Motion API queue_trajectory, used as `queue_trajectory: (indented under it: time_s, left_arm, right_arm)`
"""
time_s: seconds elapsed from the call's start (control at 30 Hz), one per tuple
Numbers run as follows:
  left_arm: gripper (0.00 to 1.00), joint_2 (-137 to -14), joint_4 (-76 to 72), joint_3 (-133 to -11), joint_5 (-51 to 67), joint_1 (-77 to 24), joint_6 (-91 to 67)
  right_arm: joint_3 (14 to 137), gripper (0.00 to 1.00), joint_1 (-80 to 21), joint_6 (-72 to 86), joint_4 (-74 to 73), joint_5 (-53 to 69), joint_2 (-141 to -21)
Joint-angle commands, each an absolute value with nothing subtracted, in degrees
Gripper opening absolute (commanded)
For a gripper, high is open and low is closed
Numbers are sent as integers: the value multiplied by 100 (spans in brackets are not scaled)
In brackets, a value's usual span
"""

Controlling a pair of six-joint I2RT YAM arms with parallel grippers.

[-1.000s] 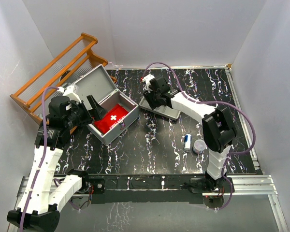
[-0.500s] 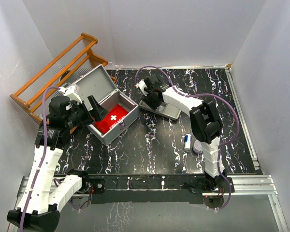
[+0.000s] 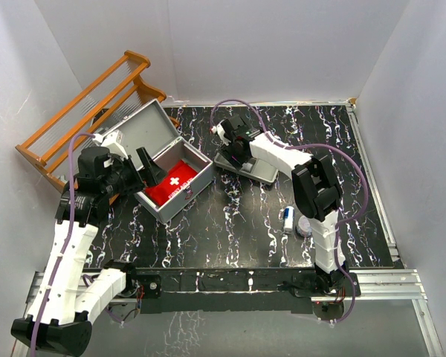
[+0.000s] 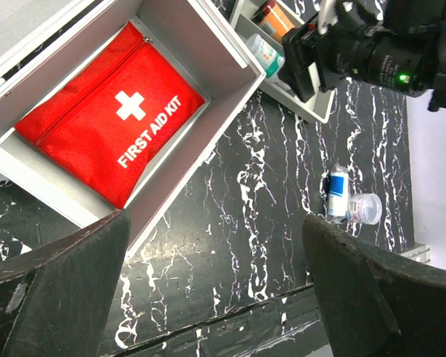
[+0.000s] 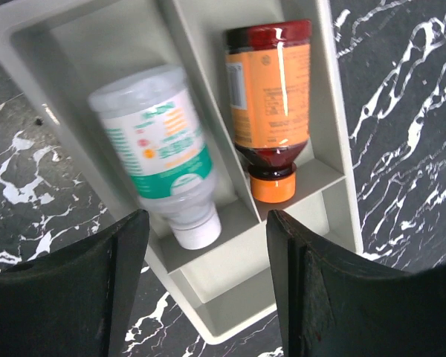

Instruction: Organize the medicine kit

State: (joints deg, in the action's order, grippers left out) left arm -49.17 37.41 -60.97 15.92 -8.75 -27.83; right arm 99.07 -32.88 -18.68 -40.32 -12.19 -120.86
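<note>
Top view — medicine kit (image 3: 180, 201) sits far-left, lid up, red pouch (image 4: 126, 126) inside. Left gripper (image 4: 215, 223) spread at its edge, empty. Right gripper (image 5: 204, 219) spread over tray (image 5: 331, 149) with two bottles (image 5: 163, 149) — apparently not touching.

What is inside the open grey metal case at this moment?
Inside the medicine kit lies one red pouch marked FIRST AID KIT. Anything beneath the pouch is covered and cannot be seen.

2 bottles (image 5: 160, 149), 1 tray (image 5: 212, 297), 1 case (image 3: 140, 126), 1 pouch (image 4: 111, 126), perhaps 2 small containers (image 4: 337, 193)
</note>
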Motion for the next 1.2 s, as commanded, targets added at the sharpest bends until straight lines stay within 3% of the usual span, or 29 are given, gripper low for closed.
queue_trajectory:
  time_s: [0.0, 0.57, 0.73, 1.17]
  left_arm:
    - [99, -4948, 3978, -6235, 1418, -879, -2611]
    - [99, -4676, 3363, -5892, 1194, -872, -2236]
    - [99, -4751, 3197, -5791, 1343, -875, -2265]
    - [99, -4880, 2953, -5707, 1588, -879, -2402]
  right_arm:
    - [9962, 62, -3276, -1019, -3603, -1881, -11445]
    - [6130, 60, -3250, 3604, -4238, -2644, -7980]
    - [5618, 51, -3249, 4479, -4957, -2725, -7969]
    - [4841, 53, -3247, 4535, -4320, -2312, -8342]
